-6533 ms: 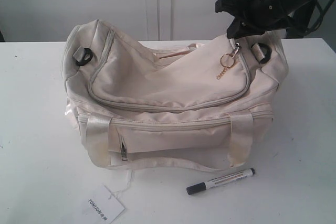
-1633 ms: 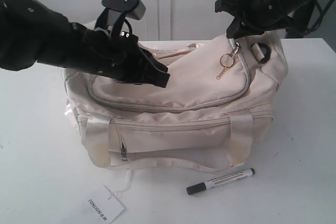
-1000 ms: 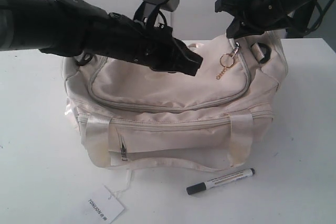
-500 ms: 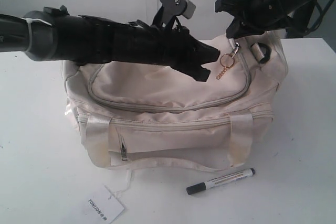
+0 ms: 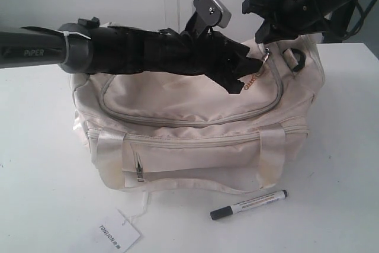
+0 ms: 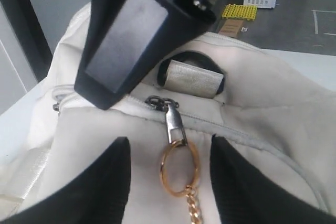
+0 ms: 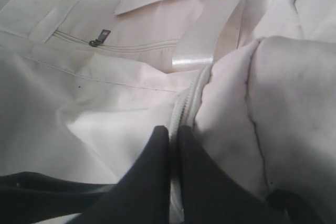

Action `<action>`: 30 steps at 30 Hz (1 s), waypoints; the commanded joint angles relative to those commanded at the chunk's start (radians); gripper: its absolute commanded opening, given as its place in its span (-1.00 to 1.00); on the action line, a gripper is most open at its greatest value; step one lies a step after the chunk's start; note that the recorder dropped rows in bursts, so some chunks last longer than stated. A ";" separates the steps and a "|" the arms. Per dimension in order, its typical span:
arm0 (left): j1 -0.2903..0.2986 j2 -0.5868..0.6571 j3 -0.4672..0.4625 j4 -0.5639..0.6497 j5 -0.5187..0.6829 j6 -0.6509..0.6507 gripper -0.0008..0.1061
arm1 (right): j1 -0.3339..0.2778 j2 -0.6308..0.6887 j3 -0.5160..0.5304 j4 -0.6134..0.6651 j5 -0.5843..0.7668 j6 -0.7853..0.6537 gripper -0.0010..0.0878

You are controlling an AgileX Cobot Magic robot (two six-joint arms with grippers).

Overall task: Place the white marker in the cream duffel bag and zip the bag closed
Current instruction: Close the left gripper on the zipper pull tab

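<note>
Jaws spread wide, the left gripper straddles the gold ring pull of the cream duffel bag without touching it, apparently lining up to draw the curved top zipper open. The right gripper, pinched shut on the zip seam at the bag's end, seems to brace the soft fabric against that pull. The zipper runs closed across the bag's top, so nothing inside shows. The white marker lies outside on the table, in front of the bag toward the right gripper's end; a paper hang tag lies in front of the bag's other end
</note>
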 joint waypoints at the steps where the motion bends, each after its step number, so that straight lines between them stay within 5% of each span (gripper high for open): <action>1: -0.002 0.005 0.000 0.000 0.002 -0.006 0.00 | 0.000 0.000 0.000 0.000 0.000 0.000 -0.98; 8: -0.021 0.022 0.000 0.000 -0.012 -0.008 -0.07 | 0.000 0.000 0.000 0.000 0.000 0.000 -0.98; 17: -0.021 0.022 0.000 0.000 -0.016 -0.008 -0.99 | 0.000 0.000 0.000 0.000 0.000 0.000 -0.98; 30: -0.021 -0.027 0.000 0.000 -0.036 -0.145 -0.99 | 0.000 0.000 0.000 0.000 0.000 0.000 -0.98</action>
